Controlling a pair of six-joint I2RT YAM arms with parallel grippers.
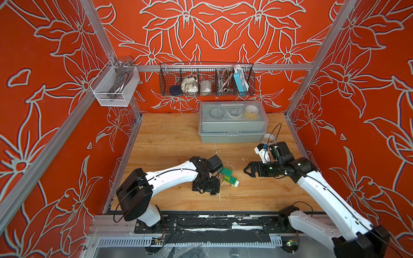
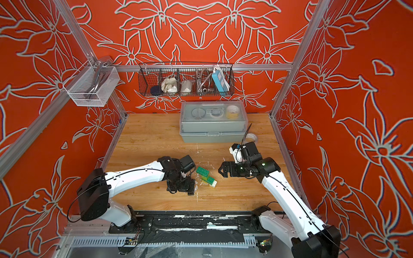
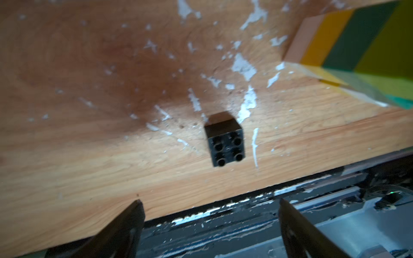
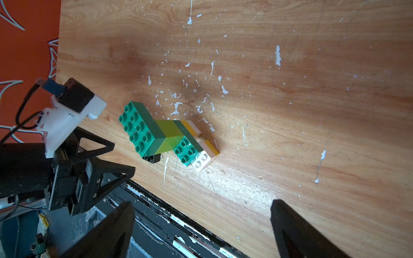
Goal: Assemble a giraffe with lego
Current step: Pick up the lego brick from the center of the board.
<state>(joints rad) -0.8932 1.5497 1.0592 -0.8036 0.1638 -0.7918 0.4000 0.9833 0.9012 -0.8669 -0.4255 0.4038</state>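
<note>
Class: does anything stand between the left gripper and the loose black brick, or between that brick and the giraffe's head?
Nothing visible does. Only bare table lies between the open left gripper and the black brick. The giraffe is close beside the brick, and the studs on its dark green head are uncovered.

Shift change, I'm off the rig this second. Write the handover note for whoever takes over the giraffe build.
Left gripper: open, empty, poised near the black brick.
Right gripper: open, empty, clear of the giraffe.
The giraffe stands on the table: white and yellow legs, dark green body, lime neck and dark green head are joined.
The black brick lies loose on the table, apart from the giraffe.
Done: everything but the cap.
Left: grasp the black brick and press it onto the head.
</note>
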